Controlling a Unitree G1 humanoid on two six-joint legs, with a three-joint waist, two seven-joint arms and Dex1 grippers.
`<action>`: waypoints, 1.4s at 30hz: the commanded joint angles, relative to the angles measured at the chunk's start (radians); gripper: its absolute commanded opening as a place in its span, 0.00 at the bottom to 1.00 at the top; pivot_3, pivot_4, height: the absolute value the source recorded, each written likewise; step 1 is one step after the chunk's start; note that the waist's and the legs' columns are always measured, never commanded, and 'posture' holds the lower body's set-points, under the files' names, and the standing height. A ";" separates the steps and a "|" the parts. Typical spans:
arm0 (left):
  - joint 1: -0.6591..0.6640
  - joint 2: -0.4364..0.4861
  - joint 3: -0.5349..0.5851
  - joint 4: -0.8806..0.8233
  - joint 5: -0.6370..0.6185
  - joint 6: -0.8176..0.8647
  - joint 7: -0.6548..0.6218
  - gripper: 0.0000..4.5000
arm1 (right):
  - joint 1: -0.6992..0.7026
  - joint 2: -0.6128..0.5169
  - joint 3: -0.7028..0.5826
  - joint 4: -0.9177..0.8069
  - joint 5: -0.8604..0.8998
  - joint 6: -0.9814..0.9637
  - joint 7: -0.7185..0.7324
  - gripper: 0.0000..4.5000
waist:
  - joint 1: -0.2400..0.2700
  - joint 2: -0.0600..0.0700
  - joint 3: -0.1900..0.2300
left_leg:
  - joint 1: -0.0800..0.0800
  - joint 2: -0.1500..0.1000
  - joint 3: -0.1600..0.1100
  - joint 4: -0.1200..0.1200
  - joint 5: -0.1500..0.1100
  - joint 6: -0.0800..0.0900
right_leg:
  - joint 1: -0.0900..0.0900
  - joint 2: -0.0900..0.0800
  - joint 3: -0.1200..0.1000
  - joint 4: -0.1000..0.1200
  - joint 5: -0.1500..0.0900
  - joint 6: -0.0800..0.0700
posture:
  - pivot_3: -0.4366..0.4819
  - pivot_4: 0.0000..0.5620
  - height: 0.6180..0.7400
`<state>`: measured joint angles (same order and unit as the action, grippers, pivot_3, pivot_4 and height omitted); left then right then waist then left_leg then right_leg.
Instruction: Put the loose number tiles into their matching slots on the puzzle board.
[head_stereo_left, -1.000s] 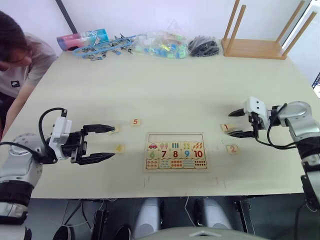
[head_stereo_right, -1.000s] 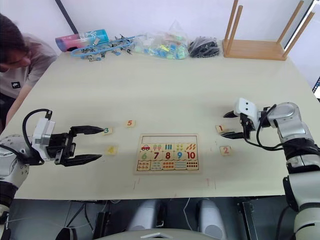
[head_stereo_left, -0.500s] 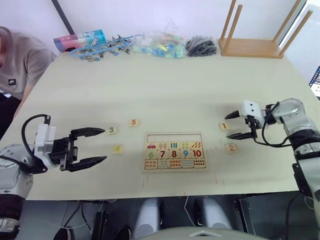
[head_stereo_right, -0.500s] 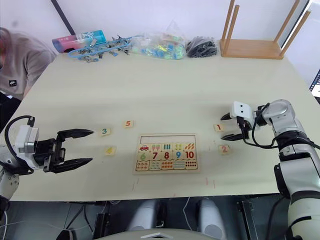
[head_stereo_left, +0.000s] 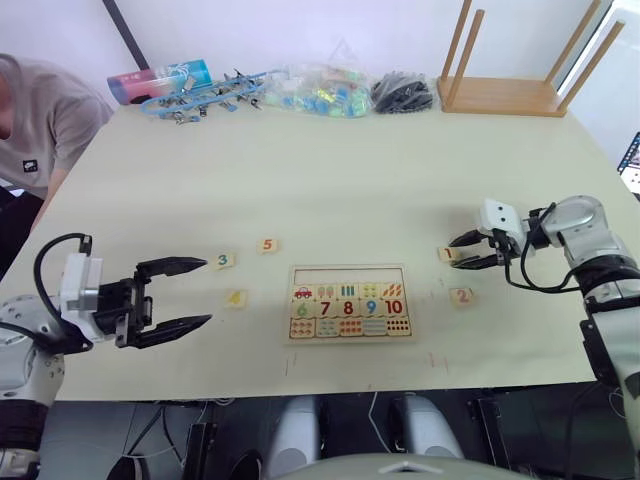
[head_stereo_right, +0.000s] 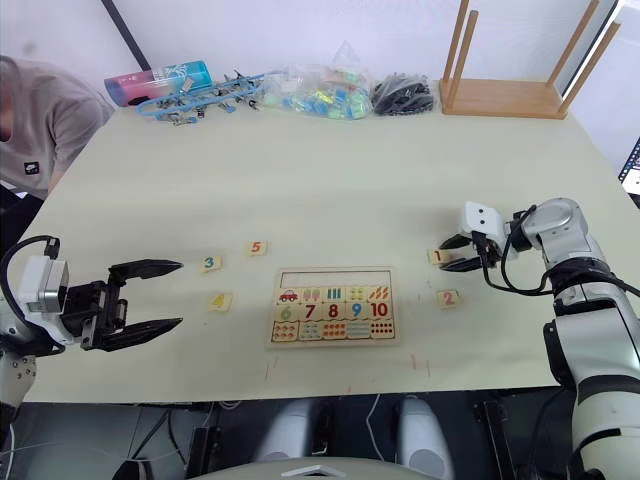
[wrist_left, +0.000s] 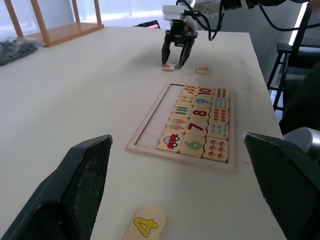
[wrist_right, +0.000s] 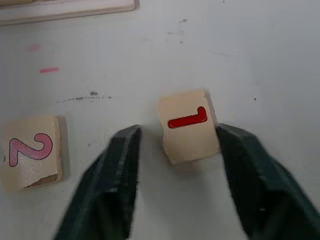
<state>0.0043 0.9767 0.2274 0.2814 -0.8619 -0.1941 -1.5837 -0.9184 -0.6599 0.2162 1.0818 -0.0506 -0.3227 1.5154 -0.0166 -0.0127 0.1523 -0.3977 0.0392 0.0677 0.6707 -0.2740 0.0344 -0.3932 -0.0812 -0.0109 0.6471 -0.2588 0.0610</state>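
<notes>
Right gripper (wrist_right: 175, 150) has dropped around the 1 tile (wrist_right: 188, 125), fingers narrow, one touching its edge. Left gripper (head_stereo_left: 195, 293) waits wide open near the 4 tile (head_stereo_left: 236, 297), apart from the puzzle board (head_stereo_left: 349, 302).

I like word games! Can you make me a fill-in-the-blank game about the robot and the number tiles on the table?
1. The right gripper has its fingers on either side of the tile with the number ___.
2. The tile beside it, out of the fingers, shows a pink number ___.
3. The puzzle board has its ___ row of slots bare.
4. The left gripper is open, and the tile closest to its upper fingertip is number ___.

Missing words: 1; 2; top; 3
</notes>
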 joint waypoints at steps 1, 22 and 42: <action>0.003 -0.003 0.039 -0.029 0.008 0.013 -0.031 1.00 | 0.003 -0.009 -0.013 -0.001 -0.007 0.004 0.001 0.20 | 0.000 0.000 0.000 | 0.000 0.000 0.000 0.000 0.000 0.000 | 0.000 0.000 0.000 0.000 0.000 0.000 | 0.48 0.27 0.98; 0.047 -0.060 0.106 0.075 0.074 0.018 -0.031 1.00 | 0.220 -0.004 0.013 -1.187 0.119 0.909 -0.225 0.20 | 0.003 0.000 0.000 | -0.002 0.002 -0.001 0.000 -0.002 0.004 | -0.003 -0.001 0.000 0.003 0.000 0.000 | 0.48 0.27 0.98; 0.061 -0.080 0.161 0.153 0.087 -0.010 -0.031 1.00 | -0.039 0.250 0.368 -1.314 0.096 1.440 -0.505 0.20 | 0.001 -0.007 -0.002 | -0.002 0.000 -0.004 0.000 -0.003 0.004 | -0.010 -0.002 0.000 0.010 0.000 -0.001 | 0.48 0.27 0.98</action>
<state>0.0597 0.8899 0.3628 0.4437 -0.7686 -0.1881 -1.5844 -0.9277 -0.4194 0.5821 -0.2239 0.0481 1.0915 1.0371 -0.0161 -0.0197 0.1499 -0.4003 0.0392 0.0639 0.6712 -0.2766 0.0388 -0.4030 -0.0833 -0.0112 0.6569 -0.2591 0.0604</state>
